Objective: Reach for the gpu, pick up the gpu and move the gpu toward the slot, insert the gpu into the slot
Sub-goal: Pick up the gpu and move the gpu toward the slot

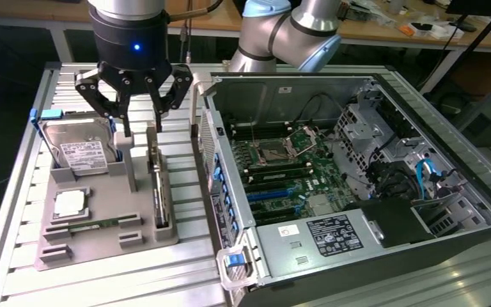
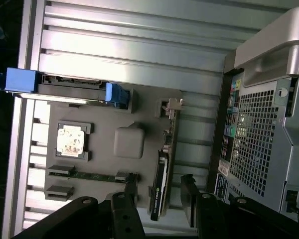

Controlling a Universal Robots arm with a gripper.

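The gpu (image 1: 158, 188) is a thin dark card standing on edge in the grey holder (image 1: 100, 246), at the side nearest the computer case. In the wrist view the gpu (image 2: 162, 181) runs between my two black fingers (image 2: 131, 191), one on each side of it and apart from it. My gripper (image 1: 142, 125) hangs part open above the card's middle, holding nothing. The blue slot (image 1: 273, 189) lies on the green motherboard (image 1: 314, 160) inside the open case, at the exterior view's right.
The holder also carries a silver hard drive (image 1: 79, 153), a square processor (image 1: 71, 203) and a green memory stick (image 1: 92, 225). The case's metal side wall (image 1: 215, 173) rises right beside the gpu. Ribbed aluminium table (image 1: 109, 281) surrounds the holder.
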